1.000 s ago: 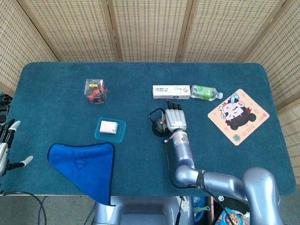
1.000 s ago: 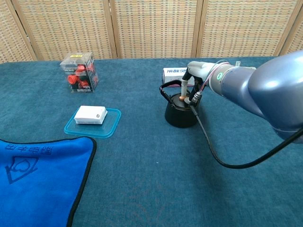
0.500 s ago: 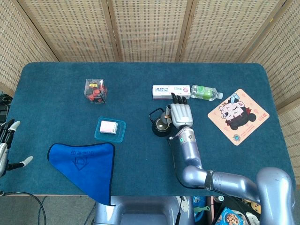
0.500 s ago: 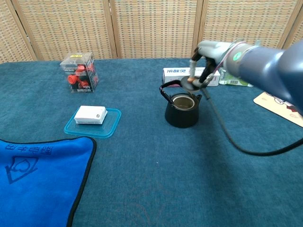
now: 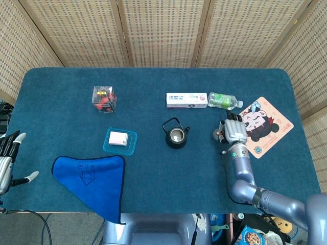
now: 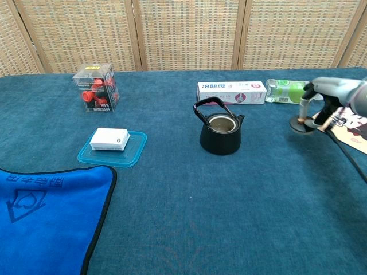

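The teapot lid [image 6: 302,123], small, dark and round, is pinched by its knob in the right hand [image 5: 232,130], low over the blue tablecloth [image 5: 153,168] just left of the cartoon coaster [image 5: 260,126] and well to the right of the black teapot [image 6: 218,134], which stands open with its handle raised. Behind the teapot lie a toothpaste box [image 6: 231,92] and, beside it, a green plastic bottle [image 6: 285,90] on its side. Further left sit a white block in a clear teal tray [image 6: 112,147], a clear box of red pieces [image 6: 96,87] and a folded blue cloth [image 6: 46,215]. The left hand [image 5: 7,158] hangs off the table's left edge, fingers spread and holding nothing.
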{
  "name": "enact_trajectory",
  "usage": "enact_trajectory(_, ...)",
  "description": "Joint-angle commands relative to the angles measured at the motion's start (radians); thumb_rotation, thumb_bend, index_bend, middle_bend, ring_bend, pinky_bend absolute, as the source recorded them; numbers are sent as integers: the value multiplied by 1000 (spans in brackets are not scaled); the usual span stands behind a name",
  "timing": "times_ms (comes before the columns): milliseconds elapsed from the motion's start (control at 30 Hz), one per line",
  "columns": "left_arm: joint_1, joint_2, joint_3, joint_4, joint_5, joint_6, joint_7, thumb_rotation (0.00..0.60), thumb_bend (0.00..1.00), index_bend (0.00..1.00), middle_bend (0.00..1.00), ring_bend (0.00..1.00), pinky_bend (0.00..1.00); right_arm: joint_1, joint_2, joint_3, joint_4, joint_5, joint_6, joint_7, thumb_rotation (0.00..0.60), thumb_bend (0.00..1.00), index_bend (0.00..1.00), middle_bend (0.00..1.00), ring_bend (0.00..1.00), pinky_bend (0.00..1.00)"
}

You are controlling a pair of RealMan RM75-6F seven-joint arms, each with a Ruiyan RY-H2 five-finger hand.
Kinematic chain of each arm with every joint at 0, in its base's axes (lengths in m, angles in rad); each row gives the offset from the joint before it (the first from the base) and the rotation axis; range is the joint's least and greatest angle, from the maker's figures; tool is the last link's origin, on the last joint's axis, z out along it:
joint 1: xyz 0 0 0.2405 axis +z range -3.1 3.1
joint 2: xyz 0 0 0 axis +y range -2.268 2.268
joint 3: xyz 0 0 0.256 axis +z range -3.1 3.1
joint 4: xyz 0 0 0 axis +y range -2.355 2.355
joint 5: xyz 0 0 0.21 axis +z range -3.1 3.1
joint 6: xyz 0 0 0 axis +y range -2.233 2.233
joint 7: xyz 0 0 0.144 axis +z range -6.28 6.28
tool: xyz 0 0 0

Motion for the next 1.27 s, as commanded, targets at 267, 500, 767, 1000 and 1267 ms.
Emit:
enact_trajectory(267, -5, -3, 1, -4, -1, -8, 8, 600, 65, 0, 0, 0, 0, -25, 21, -22, -22, -62, -38, 34, 600, 20, 97, 0, 0, 0)
enact_trajectory(500, -3, 4, 2, 1, 4, -5, -17, 600, 66, 0, 0, 0, 0, -89, 149, -5, -211, -216, 101, 102, 600, 0, 1, 0, 0, 0)
enact_trajectory(767, 4, 11, 9, -4, 27, 11, -29, 600, 65, 0, 0, 0, 0, -298, 336, -149, -385, -660, 323, 323, 600, 0, 0, 0, 0, 0)
enact_trajectory(1000, 14, 12, 21, -11, 48, 26, -23, 600, 65, 0, 0, 0, 0, -477, 342, -303, -259, -942, 551, 424, 600, 0, 0, 0, 0, 0)
enact_trajectory(1267, 23, 12, 31, -21, 77, 47, -10, 600, 66, 0, 0, 0, 0, -577, 306, -318, -146, -1007, 647, 519, 600, 0, 0, 0, 0, 0)
